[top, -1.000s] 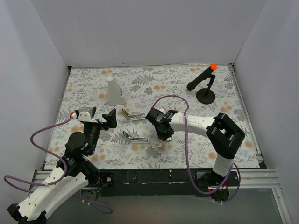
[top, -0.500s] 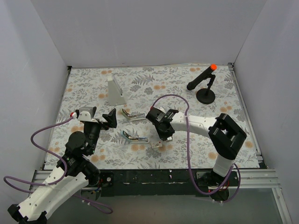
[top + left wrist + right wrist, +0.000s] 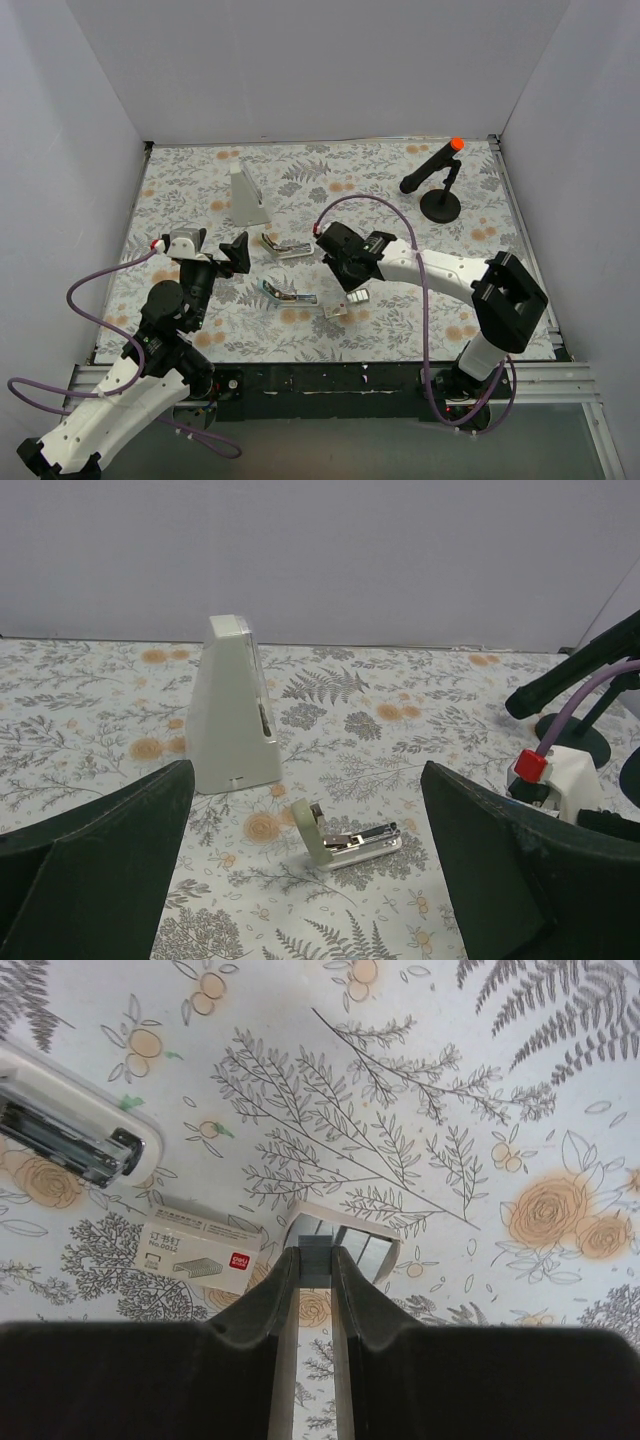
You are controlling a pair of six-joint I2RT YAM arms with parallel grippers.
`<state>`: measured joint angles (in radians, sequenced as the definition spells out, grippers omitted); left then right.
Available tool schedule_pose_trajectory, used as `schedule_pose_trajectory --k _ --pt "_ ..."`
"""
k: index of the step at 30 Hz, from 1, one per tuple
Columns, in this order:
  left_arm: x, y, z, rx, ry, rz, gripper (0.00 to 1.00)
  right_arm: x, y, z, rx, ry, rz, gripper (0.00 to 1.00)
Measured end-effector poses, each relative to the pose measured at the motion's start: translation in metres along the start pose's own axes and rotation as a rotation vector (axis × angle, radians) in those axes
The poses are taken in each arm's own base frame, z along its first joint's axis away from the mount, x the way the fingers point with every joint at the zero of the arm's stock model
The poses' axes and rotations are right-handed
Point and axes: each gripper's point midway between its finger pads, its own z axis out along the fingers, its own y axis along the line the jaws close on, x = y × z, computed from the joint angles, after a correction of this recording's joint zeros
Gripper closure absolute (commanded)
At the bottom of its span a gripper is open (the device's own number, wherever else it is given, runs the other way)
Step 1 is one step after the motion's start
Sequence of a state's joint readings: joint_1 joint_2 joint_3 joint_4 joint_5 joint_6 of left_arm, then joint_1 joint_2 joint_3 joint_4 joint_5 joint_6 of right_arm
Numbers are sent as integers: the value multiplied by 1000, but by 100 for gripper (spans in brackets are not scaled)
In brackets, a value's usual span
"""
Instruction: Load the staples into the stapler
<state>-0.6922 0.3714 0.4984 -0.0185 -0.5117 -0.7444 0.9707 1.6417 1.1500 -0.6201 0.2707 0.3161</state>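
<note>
The left gripper (image 3: 305, 780) gapes wide and holds nothing, facing the tall grey-white plastic wedge (image 3: 232, 705). The right gripper (image 3: 312, 1260), near-right of the wedge, has its dark fingers (image 3: 262, 1305) pinched almost together on a small grey strip of staples (image 3: 316, 1256). A black stand with an orange tip (image 3: 440, 180) rises far right of the wedge. One white-and-metal stapler (image 3: 350, 842) lies hinged open just near-right of the wedge, and another (image 3: 288, 293) lies farther near. The tiny white staple packet (image 3: 195, 1250) and the small whitish tray (image 3: 360, 1250) lie under the right gripper.
</note>
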Motion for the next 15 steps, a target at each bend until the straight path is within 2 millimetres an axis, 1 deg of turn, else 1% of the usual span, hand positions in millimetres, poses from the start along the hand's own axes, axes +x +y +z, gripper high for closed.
schedule_pose_trajectory --k 4,8,12,15 --pt "0 1 0 -4 -2 0 2 -16 10 -6 -82 -72 -105 88" --pt "-3 2 -1 -5 -10 -4 2 -34 27 -16 -202 -186 -249 88" --pt "-4 4 -1 -11 -15 -5 2 -46 44 -20 -307 -277 -409 89" --pt "-4 5 -1 -16 -16 -4 2 -51 56 -24 -377 -321 -503 89"
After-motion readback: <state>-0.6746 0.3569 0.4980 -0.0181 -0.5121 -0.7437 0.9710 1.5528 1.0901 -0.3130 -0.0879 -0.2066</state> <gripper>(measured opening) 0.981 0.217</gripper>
